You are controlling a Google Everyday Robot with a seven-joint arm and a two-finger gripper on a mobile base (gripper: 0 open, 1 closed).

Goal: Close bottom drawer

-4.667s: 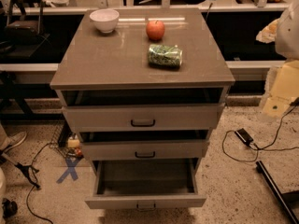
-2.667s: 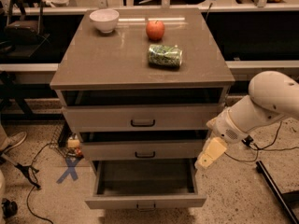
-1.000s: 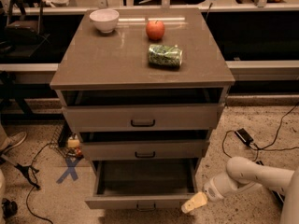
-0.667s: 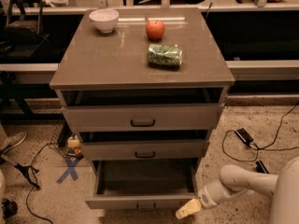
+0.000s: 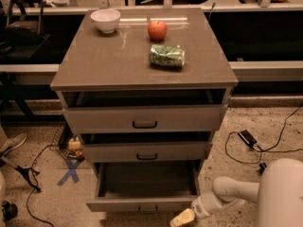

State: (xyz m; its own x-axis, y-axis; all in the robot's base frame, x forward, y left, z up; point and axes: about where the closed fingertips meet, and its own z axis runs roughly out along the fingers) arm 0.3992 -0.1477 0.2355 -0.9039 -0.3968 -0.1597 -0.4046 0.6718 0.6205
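Note:
The bottom drawer is the lowest of three grey-brown drawers and is pulled far out, showing its empty inside; its small handle sits at the centre of the front panel, at the frame's lower edge. The middle drawer and top drawer stand slightly open. My gripper is low on the floor side, just below the bottom drawer's front right corner, with my white arm reaching in from the lower right.
On the cabinet top are a white bowl, a red apple and a green can. Cables and a black adapter lie on the floor at right. A blue X mark is on the floor at left.
My arm has come down from beside the cabinet's right side to floor level and moved left, bringing the gripper to the bottom drawer's front right corner. The drawers have not moved.

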